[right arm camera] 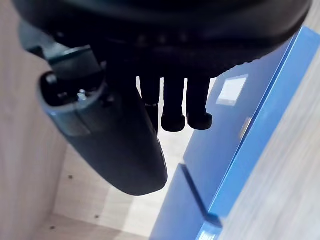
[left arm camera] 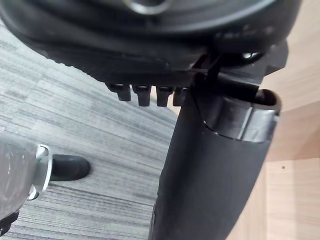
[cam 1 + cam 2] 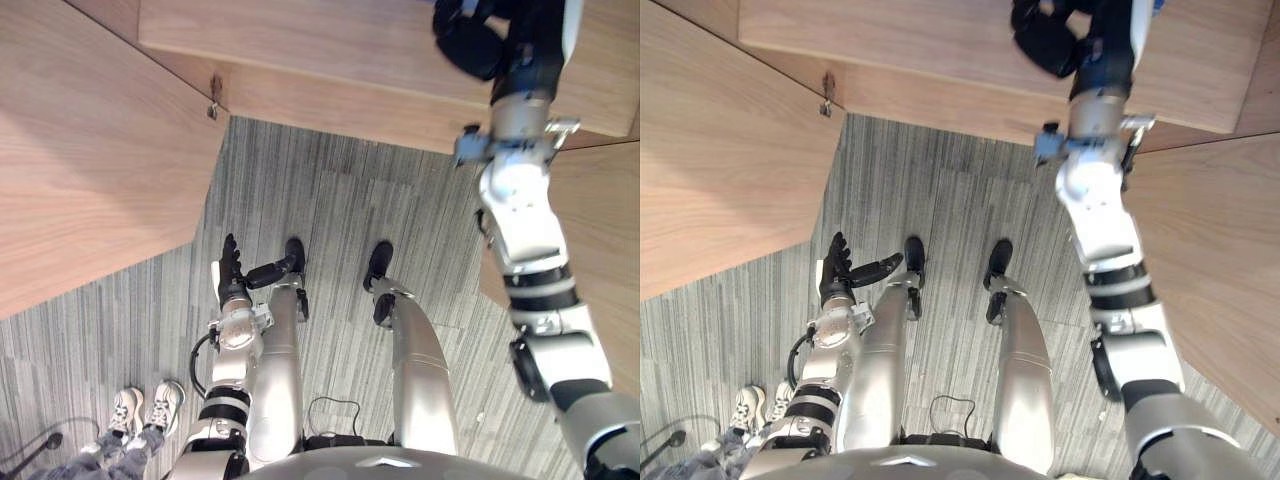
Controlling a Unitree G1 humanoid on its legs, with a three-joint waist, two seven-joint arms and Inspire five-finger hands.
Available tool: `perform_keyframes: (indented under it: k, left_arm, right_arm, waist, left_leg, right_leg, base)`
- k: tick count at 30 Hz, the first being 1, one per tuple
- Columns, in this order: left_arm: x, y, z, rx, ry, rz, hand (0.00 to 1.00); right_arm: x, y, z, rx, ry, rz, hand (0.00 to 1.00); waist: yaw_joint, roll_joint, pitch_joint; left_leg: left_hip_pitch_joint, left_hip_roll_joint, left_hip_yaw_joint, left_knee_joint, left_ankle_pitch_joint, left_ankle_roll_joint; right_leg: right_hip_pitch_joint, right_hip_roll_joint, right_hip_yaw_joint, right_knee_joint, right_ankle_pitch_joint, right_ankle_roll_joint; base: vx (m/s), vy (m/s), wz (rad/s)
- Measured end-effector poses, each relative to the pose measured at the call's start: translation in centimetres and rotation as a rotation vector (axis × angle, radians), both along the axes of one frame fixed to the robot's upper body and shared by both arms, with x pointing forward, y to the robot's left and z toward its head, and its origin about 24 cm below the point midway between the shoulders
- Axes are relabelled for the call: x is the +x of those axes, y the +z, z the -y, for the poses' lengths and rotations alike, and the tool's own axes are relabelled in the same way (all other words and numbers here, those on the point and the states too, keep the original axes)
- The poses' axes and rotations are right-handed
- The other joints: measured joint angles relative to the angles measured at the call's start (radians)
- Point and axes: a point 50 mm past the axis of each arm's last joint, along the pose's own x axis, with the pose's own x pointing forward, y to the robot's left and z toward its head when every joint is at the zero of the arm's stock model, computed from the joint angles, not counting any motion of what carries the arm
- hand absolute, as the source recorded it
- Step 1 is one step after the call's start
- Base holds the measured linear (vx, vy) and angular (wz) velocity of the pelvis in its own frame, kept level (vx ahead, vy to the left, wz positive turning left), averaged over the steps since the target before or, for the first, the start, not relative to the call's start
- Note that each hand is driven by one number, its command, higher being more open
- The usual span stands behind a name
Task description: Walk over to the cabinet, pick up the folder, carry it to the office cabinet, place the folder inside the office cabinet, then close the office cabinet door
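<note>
Right hand up at 1 o'clock inside the office cabinet, fingers loosely straight, holding nothing, blue folder lying just beside it; left hand at 8 o'clock, fingers straight.

Right hand high (left hand low, splayed)

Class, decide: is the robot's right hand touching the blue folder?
Cannot tell. The right wrist view shows the right hand with fingertips beside the blue folder, but no plain contact or gap.
</note>
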Motion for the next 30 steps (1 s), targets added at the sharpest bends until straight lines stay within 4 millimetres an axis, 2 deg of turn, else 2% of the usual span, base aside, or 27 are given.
perform_keyframes:
  k: [1,3,6,7,9,10,11,13,15,16,18,21,26,27,30]
  left_arm:
    - [-0.1,-0.1,0.0,0.004,0.000,-0.007,1.00]
    - [-0.6,-0.7,0.0,0.012,-0.016,-0.035,1.00]
    - [-1.1,-1.4,0.2,0.002,-0.024,-0.067,1.00]
    - [-1.7,-2.2,0.4,-0.008,-0.026,-0.104,1.00]
    - [-2.4,-3.0,0.5,-0.012,-0.031,-0.139,1.00]
    - [-3.6,-4.5,0.4,0.002,-0.043,-0.215,1.00]
    - [-3.9,-4.8,0.4,0.006,-0.046,-0.231,1.00]
    - [-5.7,-6.8,0.4,0.014,-0.061,-0.338,1.00]
    - [-7.4,-8.2,0.3,0.026,-0.080,-0.427,1.00]
    - [-7.9,-8.5,0.2,0.030,-0.084,-0.444,1.00]
    - [-9.4,-9.5,-0.3,0.037,-0.088,-0.512,1.00]
    - [-11.3,-10.6,-0.9,0.068,-0.102,-0.594,1.00]
    - [-13.3,-11.8,-1.2,0.050,-0.099,-0.684,1.00]
    - [-13.6,-12.0,-1.2,0.048,-0.106,-0.698,1.00]
    - [-14.0,-12.2,-1.1,0.054,-0.121,-0.722,1.00]
  right_arm:
    - [-0.1,-0.9,-0.5,-0.005,0.022,-0.027,0.00]
    - [-0.5,-4.8,-1.9,-0.017,0.093,-0.156,0.00]
    - [-1.5,-8.8,-3.2,0.003,0.150,-0.292,0.00]
    - [-2.6,-11.8,-3.9,0.009,0.174,-0.395,0.00]
    - [-3.4,-13.8,-4.4,0.012,0.193,-0.467,0.00]
    - [-4.4,-17.1,-4.8,0.004,0.200,-0.589,0.00]
    - [-4.6,-17.8,-4.8,0.000,0.198,-0.613,0.00]
    - [-5.7,-22.1,-4.7,-0.030,0.175,-0.785,0.00]
    - [-6.8,-25.8,-3.8,-0.057,0.139,-0.946,0.00]
    - [-7.2,-26.7,-3.6,-0.056,0.128,-0.985,0.00]
    - [-8.8,-29.8,-2.1,-0.032,0.069,-1.128,0.00]
    - [-10.6,-32.6,-0.3,-0.018,-0.002,-1.266,0.00]
    - [-12.7,-35.2,1.5,0.011,-0.083,-1.406,0.00]
    - [-13.3,-35.9,1.8,0.015,-0.101,-1.446,1.00]
    - [-14.5,-37.1,2.3,0.045,-0.137,-1.525,1.00]
  waist:
    - [-0.003,0.001,-0.001]
    - [-0.010,0.001,-0.005]
    - [-0.013,0.001,-0.014]
    - [-0.013,0.001,-0.037]
    - [-0.015,-0.001,-0.061]
    - [-0.021,-0.004,-0.096]
    - [-0.022,-0.005,-0.103]
    - [-0.032,-0.009,-0.160]
    - [-0.041,-0.012,-0.185]
    - [-0.044,-0.013,-0.189]
    - [-0.049,-0.014,-0.215]
    - [-0.058,-0.012,-0.247]
    - [-0.070,-0.013,-0.302]
    - [-0.073,-0.015,-0.312]
    - [-0.073,-0.019,-0.319]
  left_leg:
    - [0.013,0.002,0.003,0.005,-0.007,0.001]
    - [0.074,0.008,0.012,0.010,-0.026,0.004]
    - [0.150,0.010,0.022,0.001,-0.036,0.008]
    - [0.208,0.009,0.034,-0.030,-0.036,0.008]
    - [0.244,0.008,0.041,-0.056,-0.036,0.007]
    - [0.313,0.008,0.045,-0.100,-0.034,0.004]
    - [0.324,0.008,0.046,-0.109,-0.033,0.003]
    - [0.390,0.008,0.051,-0.170,-0.022,-0.006]
    - [0.460,0.007,0.061,-0.230,-0.010,-0.011]
    - [0.477,0.007,0.064,-0.244,-0.007,-0.011]
    - [0.539,0.001,0.078,-0.299,0.007,-0.013]
    - [0.637,-0.009,0.104,-0.376,0.025,-0.018]
    - [0.740,-0.023,0.149,-0.462,0.049,-0.015]
    - [0.751,-0.026,0.154,-0.469,0.053,-0.013]
    - [0.774,-0.030,0.163,-0.477,0.059,-0.008]
  right_leg:
    - [0.014,0.001,0.002,0.001,-0.004,0.001]
    - [0.074,0.005,0.006,-0.001,-0.017,0.008]
    - [0.142,0.008,0.012,-0.009,-0.028,0.014]
    - [0.192,0.011,0.017,-0.035,-0.030,0.016]
    - [0.222,0.014,0.022,-0.056,-0.029,0.017]
    - [0.288,0.023,0.026,-0.103,-0.025,0.023]
    - [0.299,0.025,0.026,-0.114,-0.023,0.025]
    - [0.368,0.038,0.026,-0.190,-0.002,0.030]
    - [0.446,0.050,0.029,-0.274,0.027,0.037]
    - [0.464,0.053,0.032,-0.295,0.035,0.039]
    - [0.527,0.059,0.040,-0.367,0.063,0.044]
    - [0.606,0.061,0.060,-0.435,0.087,0.054]
    - [0.683,0.062,0.100,-0.512,0.129,0.063]
    - [0.696,0.061,0.107,-0.527,0.139,0.064]
    - [0.714,0.060,0.115,-0.540,0.151,0.063]
  base:
    - [0.01,-0.004,-0.16]
    - [0.04,-0.011,-0.11]
    - [0.11,-0.022,-0.09]
    - [0.15,-0.013,-0.11]
    - [0.15,-0.001,-0.12]
    - [0.16,0.001,-0.11]
    - [0.16,0.000,-0.10]
    - [0.15,0.002,-0.07]
    - [0.16,0.020,-0.09]
    - [0.11,0.035,-0.11]
    - [0.09,0.039,-0.13]
    - [0.08,0.037,-0.20]
    - [0.02,0.033,-0.24]
    - [-0.04,0.013,-0.22]
    - [-0.08,0.000,-0.10]
